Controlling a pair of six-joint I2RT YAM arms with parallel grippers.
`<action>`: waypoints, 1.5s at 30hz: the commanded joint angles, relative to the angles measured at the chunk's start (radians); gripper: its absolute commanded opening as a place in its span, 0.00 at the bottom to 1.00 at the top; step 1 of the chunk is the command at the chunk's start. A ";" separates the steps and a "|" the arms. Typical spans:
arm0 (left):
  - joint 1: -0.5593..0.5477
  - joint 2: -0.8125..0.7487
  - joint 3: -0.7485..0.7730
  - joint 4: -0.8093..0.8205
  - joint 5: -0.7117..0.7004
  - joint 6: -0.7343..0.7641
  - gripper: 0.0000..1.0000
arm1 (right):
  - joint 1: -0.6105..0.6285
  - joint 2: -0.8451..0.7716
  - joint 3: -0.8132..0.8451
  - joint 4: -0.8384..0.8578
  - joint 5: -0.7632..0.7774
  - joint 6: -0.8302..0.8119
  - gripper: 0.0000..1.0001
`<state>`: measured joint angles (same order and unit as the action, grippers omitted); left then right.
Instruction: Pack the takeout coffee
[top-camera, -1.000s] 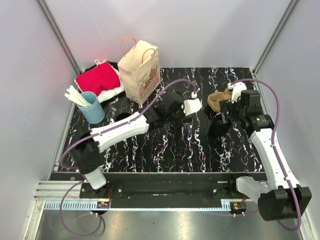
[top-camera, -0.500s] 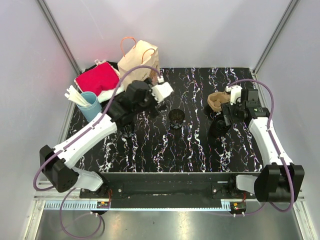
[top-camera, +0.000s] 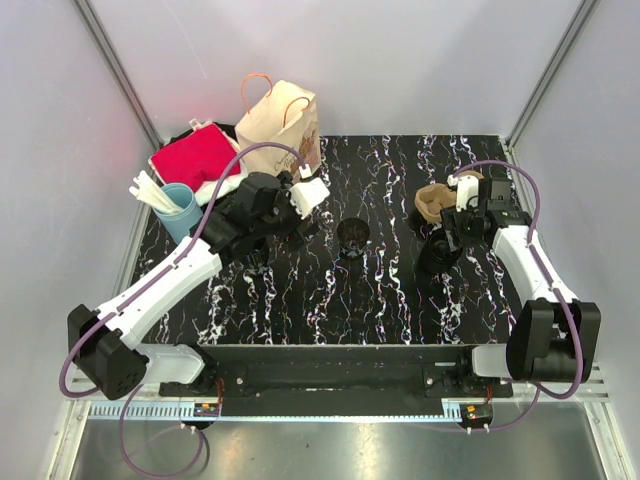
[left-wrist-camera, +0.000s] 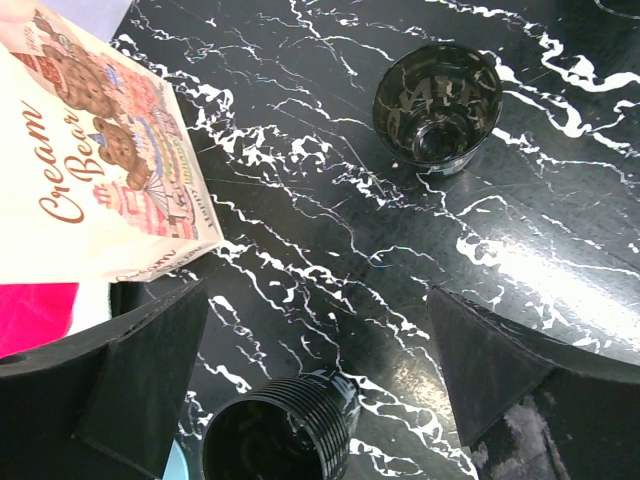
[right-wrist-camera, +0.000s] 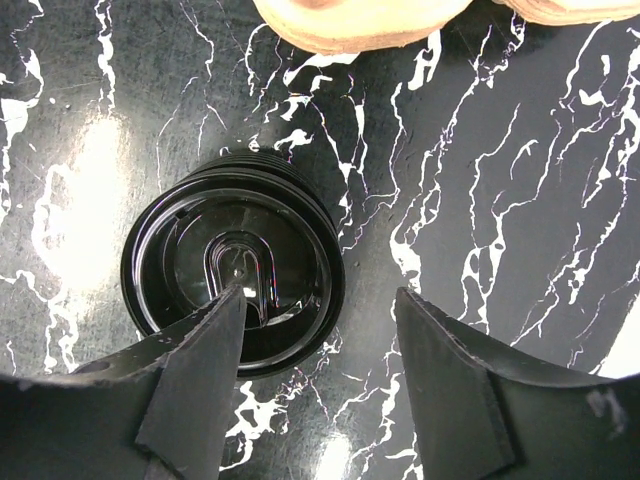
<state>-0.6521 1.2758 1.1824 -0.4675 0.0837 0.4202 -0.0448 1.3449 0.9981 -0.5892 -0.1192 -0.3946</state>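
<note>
A black cup (top-camera: 352, 235) (left-wrist-camera: 437, 105) stands open-topped mid-table. A second, ribbed black cup (left-wrist-camera: 275, 440) sits low in the left wrist view, between and below the fingers of my left gripper (left-wrist-camera: 320, 360) (top-camera: 300, 205), which is open and empty beside the paper bag (top-camera: 283, 135) (left-wrist-camera: 90, 170). My right gripper (right-wrist-camera: 320, 390) (top-camera: 447, 240) hovers open over a black lid (right-wrist-camera: 232, 275) (top-camera: 437, 258). Its left finger is above the lid's middle and its right finger is outside the rim, over the table.
A tan cardboard piece (top-camera: 437, 203) (right-wrist-camera: 360, 20) lies just behind the lid. A blue cup with white sticks (top-camera: 183, 213) and a red cloth (top-camera: 197, 160) sit at the back left by the bag. Walls close the table's sides.
My left arm has swung left from mid-table to the bag, uncovering the black cup. The right gripper's jaws have narrowed over the lid.
</note>
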 joint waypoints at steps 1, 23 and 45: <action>0.000 -0.021 0.010 0.049 0.037 -0.032 0.99 | -0.003 0.010 -0.010 0.061 -0.010 0.014 0.66; 0.002 0.005 -0.015 0.052 0.076 -0.044 0.99 | -0.001 0.042 -0.018 0.072 -0.003 0.023 0.55; 0.000 0.005 -0.021 0.055 0.097 -0.049 0.99 | -0.003 0.025 -0.021 0.069 -0.005 0.031 0.31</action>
<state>-0.6518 1.2800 1.1683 -0.4618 0.1528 0.3836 -0.0452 1.3888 0.9737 -0.5438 -0.1181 -0.3698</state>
